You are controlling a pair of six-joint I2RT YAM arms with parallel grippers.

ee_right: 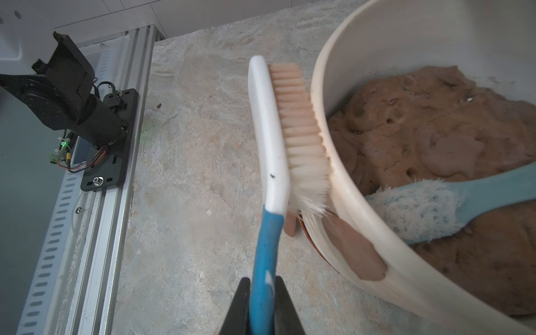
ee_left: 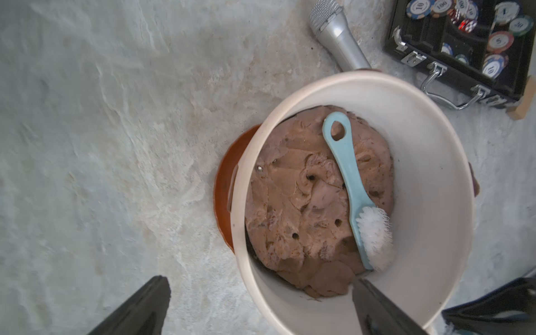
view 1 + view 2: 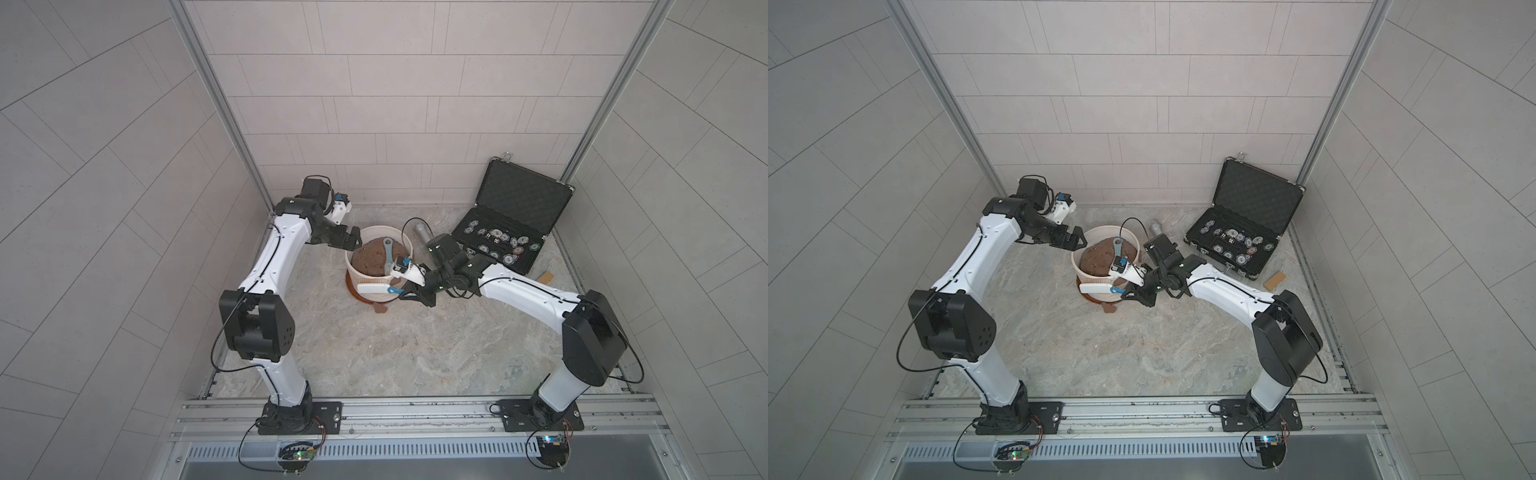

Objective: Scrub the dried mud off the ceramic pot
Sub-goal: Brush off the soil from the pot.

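Observation:
The cream ceramic pot [image 3: 365, 230] [image 3: 1100, 229] stands on its orange saucer [image 2: 224, 185], with brown soil [image 2: 290, 203] inside. A reddish-brown dried mud patch [image 1: 356, 249] clings to its outer wall. Another flake [image 3: 380, 308] lies on the table by the saucer. My right gripper [image 1: 262, 290] [image 3: 405, 291] is shut on the blue handle of a white scrub brush [image 1: 272, 139] [image 3: 372, 289]; its bristles press the pot's near outer wall below the rim. My left gripper [image 2: 261, 293] [image 3: 352, 241] is open across the far-left rim, one finger inside, one outside.
A light-blue brush [image 2: 348, 185] lies on the soil inside the pot. A silver microphone [image 2: 336, 34] lies behind the pot. An open black case of poker chips [image 3: 511, 216] stands at the back right, with a tan block [image 3: 546, 277] beside it.

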